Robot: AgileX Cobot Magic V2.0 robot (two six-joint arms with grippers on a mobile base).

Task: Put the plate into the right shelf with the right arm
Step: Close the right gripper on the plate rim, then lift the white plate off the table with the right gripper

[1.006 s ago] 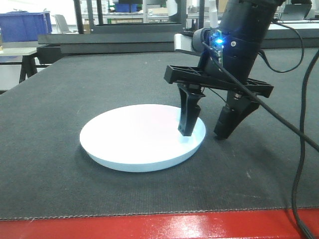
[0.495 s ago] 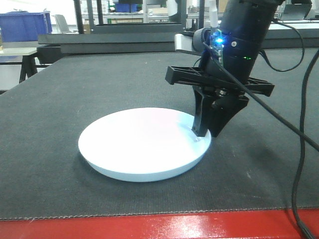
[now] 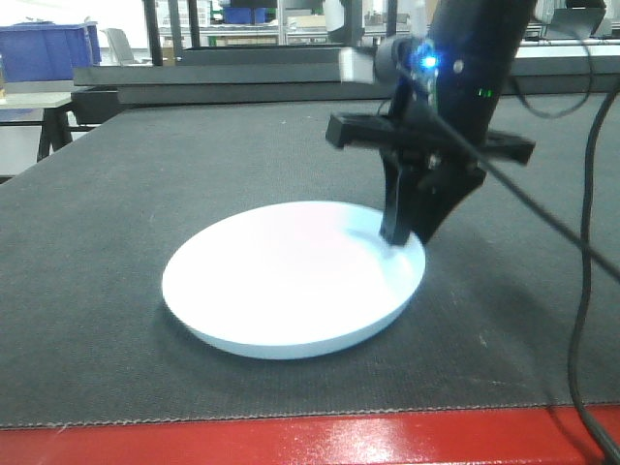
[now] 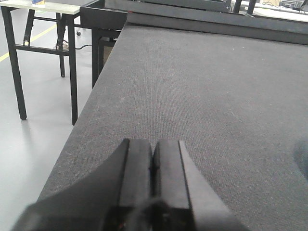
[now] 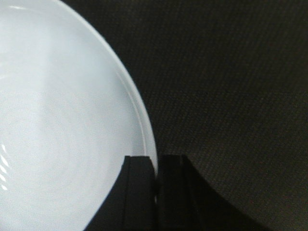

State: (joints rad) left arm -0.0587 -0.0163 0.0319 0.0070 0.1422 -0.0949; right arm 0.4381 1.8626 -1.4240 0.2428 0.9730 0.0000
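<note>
Two black fingers of the right gripper (image 3: 399, 238) pinched the rim of the plate (image 3: 291, 281), one finger inside the rim and one outside. The jaws were drawn in until only the rim's thickness kept them apart. From the right wrist camera, the gripper (image 5: 156, 166) showed the pale rim of the plate (image 5: 62, 120) running into the narrow gap between its fingertips.

The plate sat face up on the dark mat (image 3: 145, 194), near the red front edge of the table (image 3: 291, 448). Being round, it had no long axis to speak of. The gripped side, at the right of the front view, appeared to ride a little higher than the opposite side, which rested on the mat.

Blue and green lights glowed on the right arm's wrist, and a black cable (image 3: 581, 320) hung down beside it. A blue bin (image 3: 48, 48) stood in the background at the left.

The left gripper (image 4: 153, 159) was fully closed, its fingers pressed flat together with nothing between them, over bare mat (image 4: 202, 96).
</note>
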